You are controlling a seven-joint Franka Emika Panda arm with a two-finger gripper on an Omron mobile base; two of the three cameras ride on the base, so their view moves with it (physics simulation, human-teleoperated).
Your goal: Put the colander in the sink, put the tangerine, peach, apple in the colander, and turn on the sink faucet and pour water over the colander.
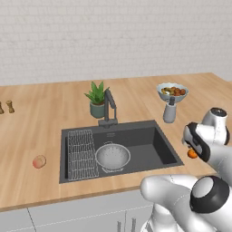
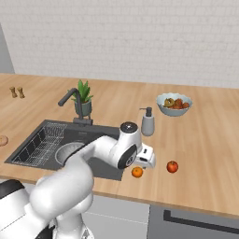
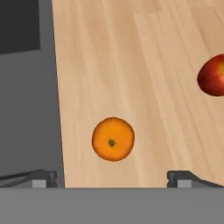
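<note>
Claw (image 3: 112, 178) spread wide, nothing in it — hovering over the counter (image 3: 144, 65) with the tangerine (image 3: 113, 139) dead ahead, centred between the fingertips and just beyond them. Straight down looks like the line. Apple (image 2: 172, 166) sits off to one side, near. Colander (image 1: 112, 156) waits in the sink (image 1: 149, 149); peach (image 1: 39, 161) lies far across — other side of the basin.

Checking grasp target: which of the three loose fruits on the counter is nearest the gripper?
The tangerine, small and bright orange, lies right under the open gripper. The red apple is further right; the peach is beyond the sink.
</note>
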